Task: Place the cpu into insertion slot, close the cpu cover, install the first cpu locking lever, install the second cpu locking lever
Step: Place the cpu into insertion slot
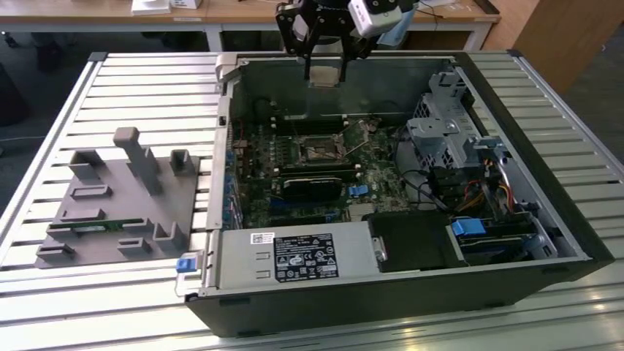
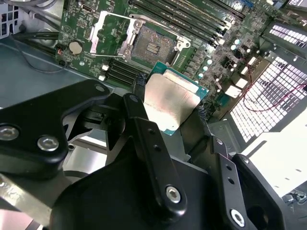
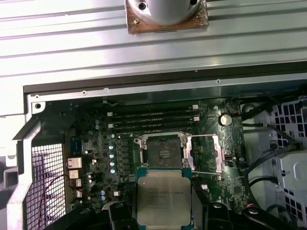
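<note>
- While hanging over the open computer case (image 1: 531,219) in the exterior view, the fingers (image 1: 313,72) are pinching the cpu (image 1: 326,74) and holding it clear of everything under it.
  - The insertion slot (image 1: 319,152) is lying on the green circuit board (image 1: 385,186), well below the fingers and apart from them.
  - The case is resting on a slatted metal table (image 1: 146,88). A grey fixture (image 1: 117,205) is sitting on that table, well off from the fingers toward the exterior view's left.
- In the second wrist view, the fingers (image 2: 138,96) are pressing on two opposite edges of the cpu (image 2: 170,103).
  - The cpu's dull silver face is showing between the fingers, with its green rim peeking out past the fingertips.
  - Beyond the fingertips, the insertion slot (image 2: 153,47) is lying uncovered with its dark centre showing, not touching the chip.
  - The cpu cover (image 2: 94,34) is standing flipped open just beside the slot.
- In the first wrist view, the fingers (image 3: 118,214) are gripping the cpu (image 3: 163,194) from either side, with its metal face turned to the camera.
  - The insertion slot (image 3: 163,152) is sitting just past the chip's far edge, beyond the fingertips.
  - The cpu cover (image 3: 216,154) is lying open next to the slot, off to one side of the fingers.
</note>
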`<state>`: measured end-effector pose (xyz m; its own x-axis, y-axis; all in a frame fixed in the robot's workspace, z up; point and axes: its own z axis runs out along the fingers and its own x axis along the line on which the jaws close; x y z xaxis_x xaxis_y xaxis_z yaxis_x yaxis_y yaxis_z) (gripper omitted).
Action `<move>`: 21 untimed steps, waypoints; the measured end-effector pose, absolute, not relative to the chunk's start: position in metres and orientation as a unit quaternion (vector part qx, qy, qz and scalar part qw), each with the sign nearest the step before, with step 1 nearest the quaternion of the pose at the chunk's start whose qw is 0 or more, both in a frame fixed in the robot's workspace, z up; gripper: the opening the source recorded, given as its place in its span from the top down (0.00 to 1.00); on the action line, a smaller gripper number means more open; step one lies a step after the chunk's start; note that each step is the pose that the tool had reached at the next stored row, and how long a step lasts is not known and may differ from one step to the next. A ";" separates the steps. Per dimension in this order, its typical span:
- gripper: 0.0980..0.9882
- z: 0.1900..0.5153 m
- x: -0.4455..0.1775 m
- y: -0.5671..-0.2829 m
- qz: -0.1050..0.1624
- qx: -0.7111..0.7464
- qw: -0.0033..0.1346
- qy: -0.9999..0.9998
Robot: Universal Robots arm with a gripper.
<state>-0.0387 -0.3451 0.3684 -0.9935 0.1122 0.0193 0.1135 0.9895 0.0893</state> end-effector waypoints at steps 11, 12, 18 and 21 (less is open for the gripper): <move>0.50 0.368 -0.039 -0.345 -0.045 -0.065 0.007 -0.997; 0.50 0.368 -0.039 -0.345 -0.045 -0.066 0.007 -0.997; 0.50 0.368 -0.039 -0.345 -0.045 -0.071 0.006 -0.996; 0.50 0.368 -0.039 -0.345 -0.045 -0.072 0.006 -0.996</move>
